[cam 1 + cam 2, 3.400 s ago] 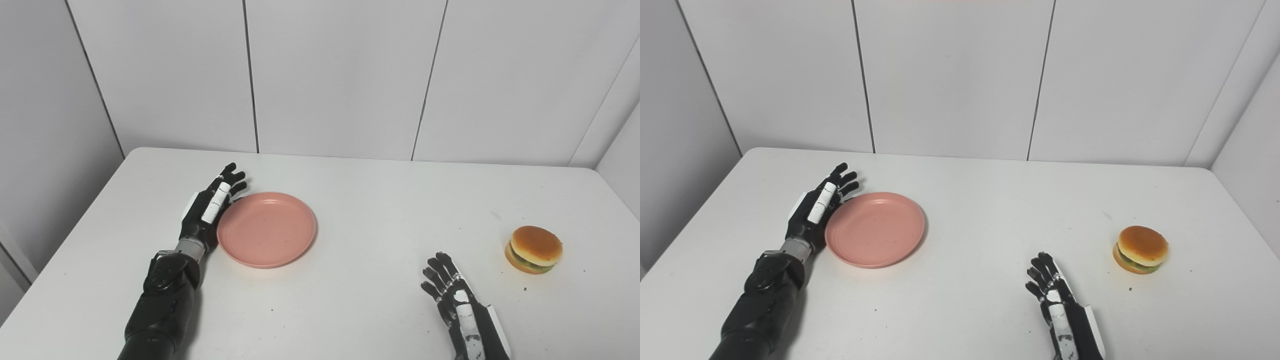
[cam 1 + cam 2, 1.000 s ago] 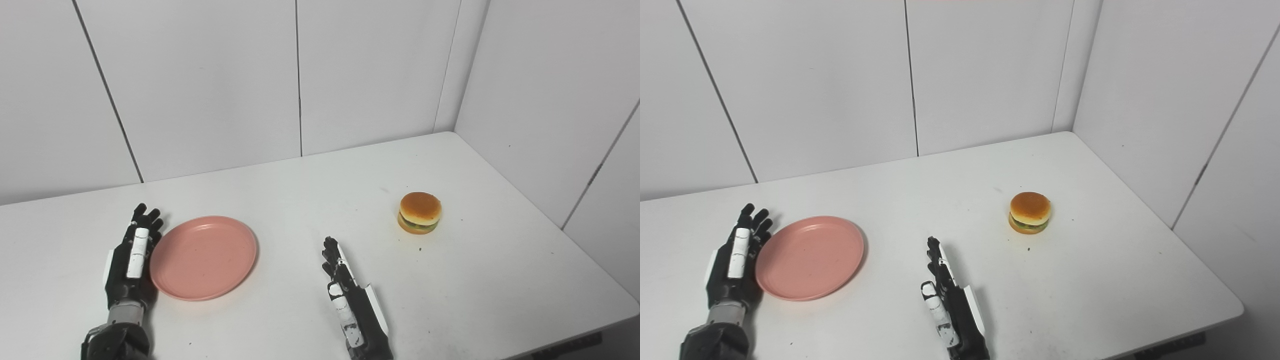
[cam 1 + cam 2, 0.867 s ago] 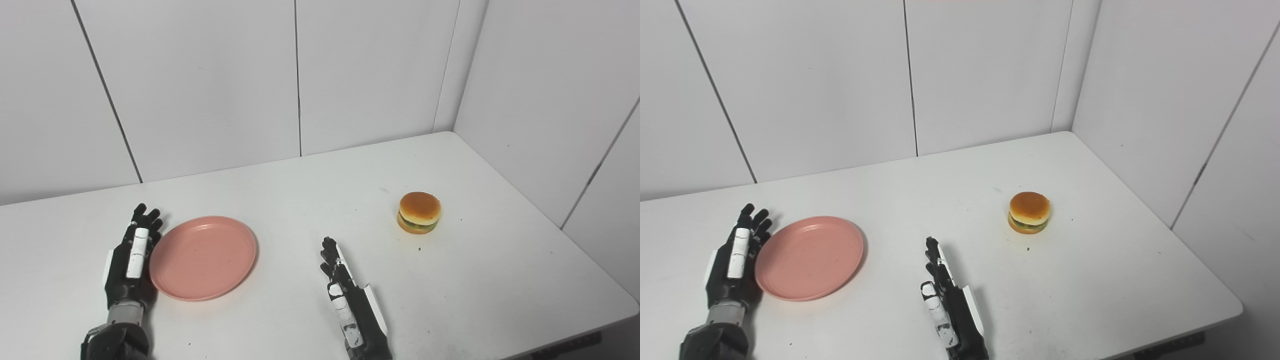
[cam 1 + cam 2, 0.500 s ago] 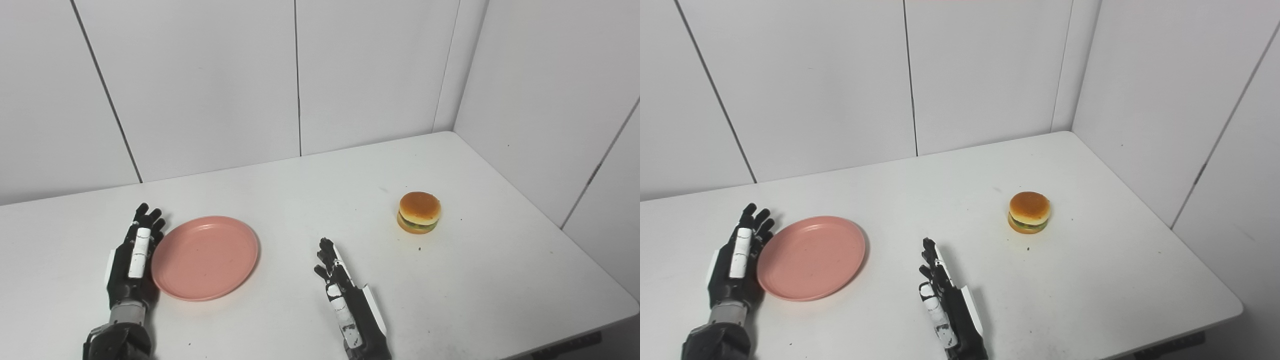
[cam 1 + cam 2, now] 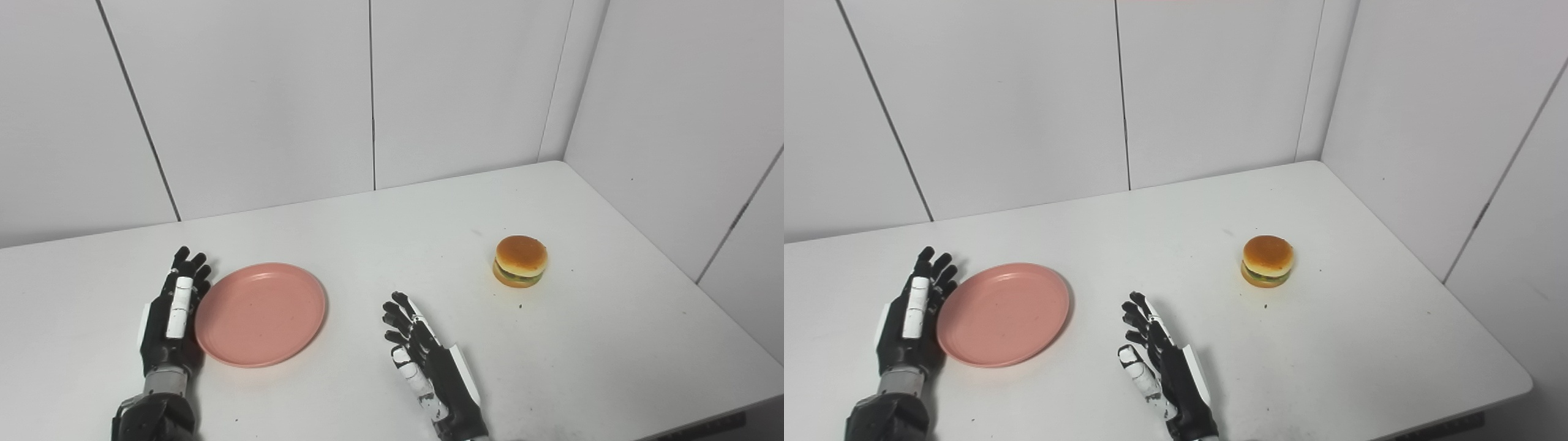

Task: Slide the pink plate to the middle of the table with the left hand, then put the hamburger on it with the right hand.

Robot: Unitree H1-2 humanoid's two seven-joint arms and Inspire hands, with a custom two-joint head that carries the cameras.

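The pink plate (image 5: 260, 313) lies flat on the white table (image 5: 380, 245), left of centre, with nothing on it. My left hand (image 5: 171, 318) stands open on edge against the plate's left rim, fingers stretched away from me. The hamburger (image 5: 520, 261) sits alone on the right part of the table. My right hand (image 5: 429, 364) hovers open near the front edge, between plate and hamburger, fingers spread, well short of the hamburger and holding nothing.
White panelled walls (image 5: 367, 92) close off the back and the right side of the table. The table's front right corner and edge (image 5: 723, 410) show at the lower right. A few dark specks dot the tabletop.
Since 3.4 s ago the camera has turned right. In the last second the left hand and plate shifted slightly right, and the right hand spread its fingers and tilted a little leftward.
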